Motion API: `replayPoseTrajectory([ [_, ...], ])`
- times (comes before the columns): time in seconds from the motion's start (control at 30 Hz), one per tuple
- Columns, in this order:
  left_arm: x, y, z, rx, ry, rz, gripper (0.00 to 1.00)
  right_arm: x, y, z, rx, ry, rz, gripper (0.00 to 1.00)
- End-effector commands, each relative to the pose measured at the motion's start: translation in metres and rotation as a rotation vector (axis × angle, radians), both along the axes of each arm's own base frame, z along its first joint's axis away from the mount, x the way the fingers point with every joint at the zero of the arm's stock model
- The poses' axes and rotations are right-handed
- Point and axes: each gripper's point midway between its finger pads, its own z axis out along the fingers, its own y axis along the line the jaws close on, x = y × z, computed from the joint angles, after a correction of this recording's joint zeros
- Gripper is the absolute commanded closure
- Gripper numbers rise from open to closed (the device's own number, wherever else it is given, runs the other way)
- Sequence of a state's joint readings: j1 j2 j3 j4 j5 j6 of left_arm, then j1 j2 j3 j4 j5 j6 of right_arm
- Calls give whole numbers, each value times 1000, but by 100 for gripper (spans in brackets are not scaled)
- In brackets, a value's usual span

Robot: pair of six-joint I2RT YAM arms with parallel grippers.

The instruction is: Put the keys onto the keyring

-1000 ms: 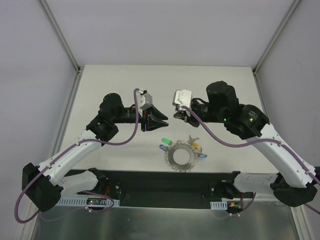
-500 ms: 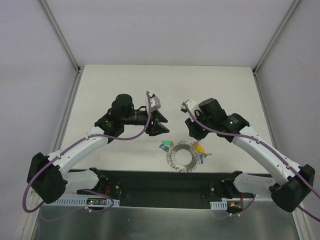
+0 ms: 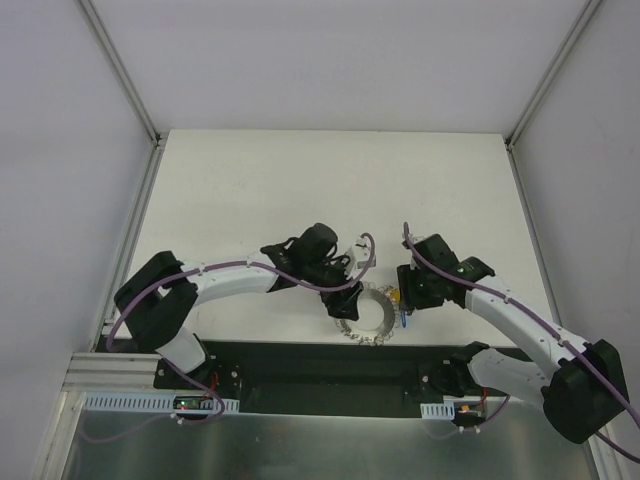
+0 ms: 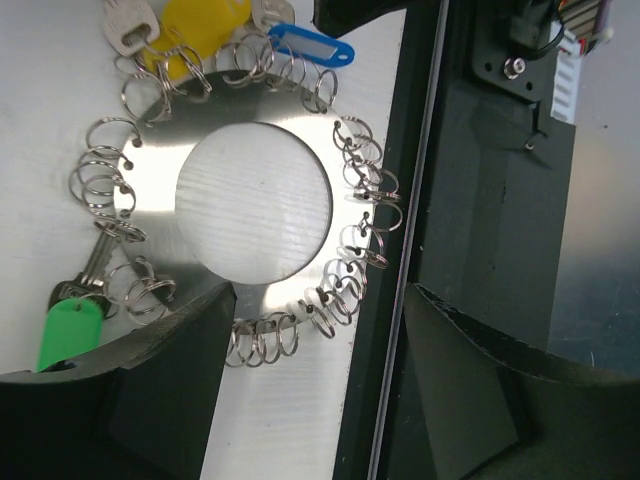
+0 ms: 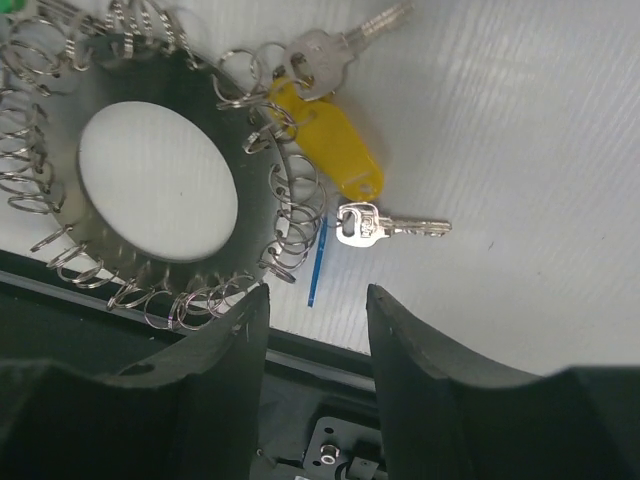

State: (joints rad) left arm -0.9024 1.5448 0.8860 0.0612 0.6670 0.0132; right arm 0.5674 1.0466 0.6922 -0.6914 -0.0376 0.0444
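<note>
The keyring (image 3: 346,322) lies flat at the table's near edge: a grey metal disc (image 4: 160,215) with a wide hole and many small wire rings round its rim. Keys hang from those rings by a green tag (image 4: 70,335), a yellow tag (image 5: 330,145) and a blue tag (image 4: 310,45), and a bare silver key (image 5: 385,225) lies beside the rim. My left gripper (image 4: 318,330) hovers open over the rim's left side with nothing held. At the ring's right edge (image 5: 250,200) my right gripper (image 5: 318,320) is open and holds nothing. Left gripper (image 3: 345,292) and right gripper (image 3: 404,300) flank the ring.
A black rail (image 3: 320,360) runs along the table's near edge right beside the keyring, seen as a dark strip (image 4: 480,200) under my left fingers. White tabletop (image 3: 300,190) stretches behind the ring, and pale walls close in the sides.
Both arms have swung from mid-table down toward the near edge and now sit over the keyring. Both grippers have opened wider.
</note>
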Motion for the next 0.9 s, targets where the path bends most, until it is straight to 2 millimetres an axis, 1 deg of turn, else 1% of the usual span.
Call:
replayPoseTrajectory([
  [0.0,1,-13,-13,77,-3,5,32,-1,1,-9,43,16,-143,53],
  [0.1,4,-13,-31,128,3,32,32,-3,-3,-15,34,23,-158,55],
  [0.17,7,-4,-47,196,7,64,32,-3,-3,-17,34,30,-159,56],
  [0.2,9,-3,-50,211,4,73,32,-3,-2,-19,32,36,-157,57],
  [0.23,9,1,-58,238,9,80,32,-4,-1,-22,28,53,-151,57],
  [0.43,19,21,-83,339,19,143,34,-3,3,-34,23,91,-141,59],
  [0.47,26,28,-86,350,31,168,35,-1,5,-34,26,86,-138,60],
  [0.53,31,39,-92,372,45,197,36,1,8,-35,33,90,-130,60],
  [0.57,39,47,-93,382,54,227,36,3,10,-36,37,90,-127,60],
  [0.63,44,58,-95,394,57,259,36,6,13,-34,47,87,-114,62],
  [0.73,54,72,-95,407,65,308,36,7,19,-37,54,107,-91,63],
  [0.8,60,81,-96,416,66,331,36,11,23,-38,54,106,-83,63],
  [0.83,62,85,-96,419,64,341,36,13,26,-37,61,104,-75,63],
  [0.87,66,88,-96,423,62,356,36,19,31,-32,75,86,-65,63],
])
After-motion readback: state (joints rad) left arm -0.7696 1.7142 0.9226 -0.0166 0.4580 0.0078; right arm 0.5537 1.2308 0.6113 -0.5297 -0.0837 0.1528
